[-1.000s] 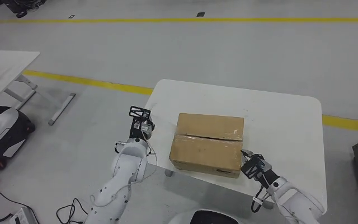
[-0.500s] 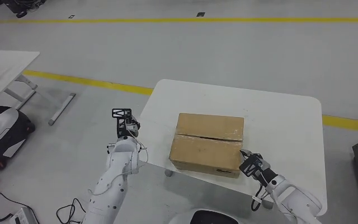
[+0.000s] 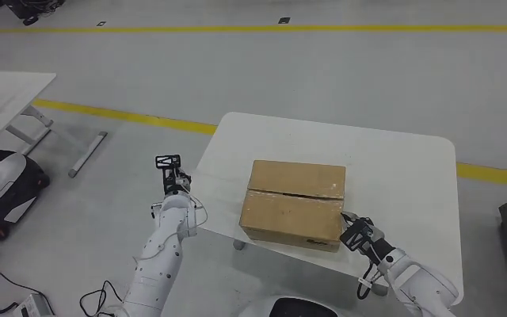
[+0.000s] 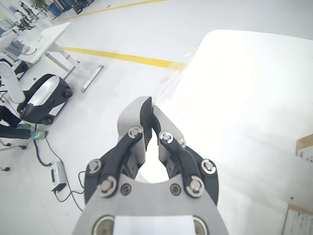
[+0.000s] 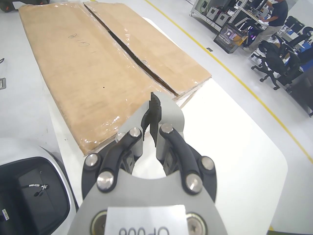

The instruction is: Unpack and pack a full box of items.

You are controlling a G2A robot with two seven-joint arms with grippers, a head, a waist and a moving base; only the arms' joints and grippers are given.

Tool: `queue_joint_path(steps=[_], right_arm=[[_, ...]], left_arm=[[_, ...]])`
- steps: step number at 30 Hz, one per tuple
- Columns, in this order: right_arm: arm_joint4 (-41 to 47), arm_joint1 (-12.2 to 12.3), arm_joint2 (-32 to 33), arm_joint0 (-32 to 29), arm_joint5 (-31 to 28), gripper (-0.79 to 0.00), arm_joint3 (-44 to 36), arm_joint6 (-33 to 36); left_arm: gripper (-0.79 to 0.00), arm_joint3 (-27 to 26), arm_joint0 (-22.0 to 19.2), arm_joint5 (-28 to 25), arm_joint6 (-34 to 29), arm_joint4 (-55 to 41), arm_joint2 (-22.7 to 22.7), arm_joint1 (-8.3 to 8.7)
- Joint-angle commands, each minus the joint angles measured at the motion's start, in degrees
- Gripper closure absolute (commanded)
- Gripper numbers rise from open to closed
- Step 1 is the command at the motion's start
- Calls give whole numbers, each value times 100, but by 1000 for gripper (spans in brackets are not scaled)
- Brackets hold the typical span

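Note:
A brown cardboard box [image 3: 295,204] sits in the middle of the white table [image 3: 396,150]. Its top flaps lie down with a dark gap along the seam [image 5: 137,57], and shiny clear tape remnants cling to the flap edges. My left gripper [image 3: 168,162] hovers over the floor, just off the table's left edge, and is shut [image 4: 150,108] on a thin clear tape strip [image 4: 171,76] that trails from its tips. My right gripper [image 3: 354,232] is shut [image 5: 154,103] with nothing in it, close to the box's front right corner.
A second white table [image 3: 20,87] and a dark-and-white wheeled base [image 3: 16,190] stand on the floor to the left. Cables and a power brick [image 4: 57,176] lie on the floor below the left arm. Bare tabletop [image 5: 232,135] extends right of the box.
My left gripper has moved leftward, away from the table's edge and out over the floor. The right gripper has stayed beside the box corner.

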Motion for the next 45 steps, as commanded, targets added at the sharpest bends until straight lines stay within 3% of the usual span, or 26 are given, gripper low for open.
queue_joint_path(steps=[1,5,9,13,17,28,35,45], right_arm=[[1,-2,0,-1,5,0,-3,5],[15,-5,1,-2,13,0,-6,20],[46,-9,5,-2,12,0,-3,32],[44,-12,-4,1,-4,0,17,42],[58,-16,-7,7,-11,0,31,49],[51,-28,-39,55,-63,0,73,93],[75,-43,-65,114,-62,0,124,227],[304,-53,-109,124,-353,0,-407,301]], left_arm=[[-785,240,-141,-72,-25,-1,22,-1],[-785,601,-369,-150,-178,-33,32,-5],[-785,604,-409,-556,-189,-747,-43,-30],[-785,632,-373,-972,-316,-1845,-377,-40],[-785,679,-360,-1309,-364,-2311,-654,-6],[-785,902,-325,-1618,-837,-4176,-1402,34],[-785,771,-135,-1868,-1054,-5274,-1765,54],[-785,520,25,-1803,-1025,-4785,-1500,111]])
